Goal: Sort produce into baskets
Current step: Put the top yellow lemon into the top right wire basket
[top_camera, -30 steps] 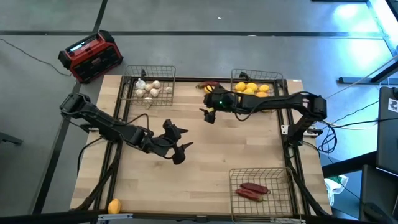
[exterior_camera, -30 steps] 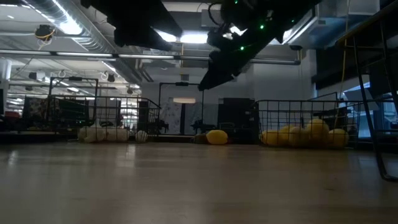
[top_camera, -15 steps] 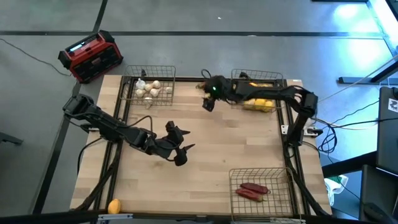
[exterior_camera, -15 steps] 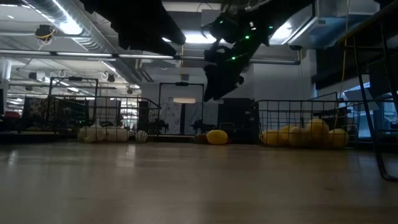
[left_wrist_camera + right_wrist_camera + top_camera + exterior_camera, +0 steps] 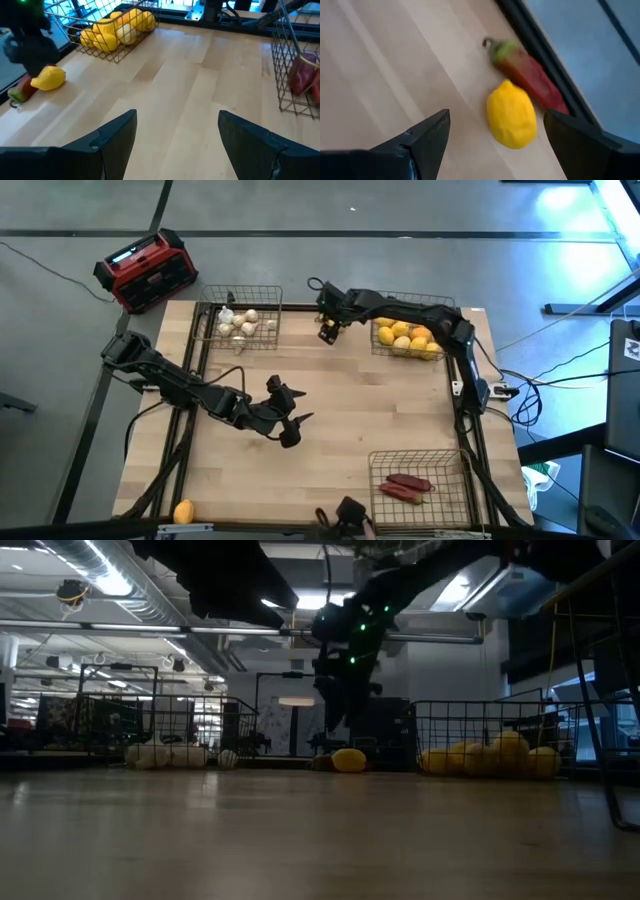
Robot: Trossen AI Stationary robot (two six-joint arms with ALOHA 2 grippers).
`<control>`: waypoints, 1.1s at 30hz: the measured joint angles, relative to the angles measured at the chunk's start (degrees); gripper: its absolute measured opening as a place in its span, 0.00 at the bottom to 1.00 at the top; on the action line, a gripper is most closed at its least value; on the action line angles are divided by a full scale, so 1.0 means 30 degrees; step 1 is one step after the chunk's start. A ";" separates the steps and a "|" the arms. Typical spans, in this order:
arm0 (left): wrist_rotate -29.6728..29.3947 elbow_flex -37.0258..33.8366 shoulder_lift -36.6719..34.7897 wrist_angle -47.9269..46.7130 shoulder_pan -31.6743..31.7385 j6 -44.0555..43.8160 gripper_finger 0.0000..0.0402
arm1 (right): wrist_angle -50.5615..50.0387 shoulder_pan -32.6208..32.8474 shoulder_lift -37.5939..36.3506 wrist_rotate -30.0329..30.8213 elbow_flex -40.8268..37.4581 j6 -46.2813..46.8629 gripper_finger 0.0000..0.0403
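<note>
A loose yellow lemon [image 5: 511,116] and a red pepper with a green stem [image 5: 527,70] lie side by side on the table at its far edge, between the two far baskets. My right gripper [image 5: 327,332] hangs open above them, pointing down, and touches nothing. My left gripper [image 5: 293,416] stands open over the middle of the table with nothing between its fingers. The far left basket [image 5: 240,302] holds whitish bulbs. Yellow fruits fill the far right basket [image 5: 412,338], and the near right basket [image 5: 416,480] holds red peppers.
A round yellow-orange fruit [image 5: 183,512] lies at the near left corner. A red and black box [image 5: 146,270] stands on the floor beyond the far left corner. A dark object [image 5: 346,515] shows at the near edge. Bare wood lies between the baskets.
My right gripper has swung from in front of the far right basket toward the table's far edge and a little left. It has tipped to point more steeply down and now hangs over the loose lemon and pepper. It has stayed open.
</note>
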 joint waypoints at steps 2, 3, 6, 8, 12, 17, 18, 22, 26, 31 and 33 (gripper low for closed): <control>0.0011 0.0000 0.0000 -0.0013 0.0015 -0.0007 0.69 | -0.0212 -0.0124 0.0405 -0.0102 0.0028 -0.0041 0.79; 0.0011 0.0000 0.0000 -0.0057 0.0022 -0.0007 0.69 | -0.0161 -0.0134 0.0574 -0.0091 0.0028 -0.0068 0.79; 0.0003 0.0000 0.0000 -0.0109 0.0023 -0.0036 0.69 | -0.0227 -0.0239 0.0860 0.0125 0.0052 -0.0075 0.79; 0.0011 0.0000 0.0000 -0.0123 0.0022 -0.0044 0.69 | -0.0297 -0.0362 0.1091 0.0130 0.0064 -0.0019 0.79; 0.0003 0.0000 0.0000 -0.0161 0.0022 -0.0051 0.69 | -0.0357 -0.0651 0.1334 0.0069 0.0064 0.0660 0.79; 0.0003 0.0000 0.0000 -0.0223 0.0022 -0.0053 0.69 | -0.0742 -0.1169 0.1494 0.0046 0.0059 0.0424 0.79; 0.0003 0.0000 0.0000 -0.0217 0.0022 -0.0058 0.69 | -0.0764 -0.1252 0.1501 -0.0052 0.0057 0.0420 0.79; 0.0003 0.0000 -0.0006 -0.0221 0.0022 -0.0056 0.69 | -0.0684 -0.1381 0.1494 -0.0672 0.0057 0.0347 0.79; -0.0002 0.0000 -0.0007 -0.0215 0.0066 -0.0051 0.69 | -0.0404 -0.1317 0.1658 -0.0841 0.0064 0.0345 0.79; 0.0001 0.0000 -0.0007 -0.0253 0.0058 -0.0056 0.69 | -0.0624 -0.1319 0.2466 -0.0934 0.0020 0.0340 0.79; 0.0000 0.0000 -0.0007 -0.0302 0.0048 -0.0067 0.69 | -0.0458 -0.1332 0.2596 -0.1135 0.0020 0.0354 0.79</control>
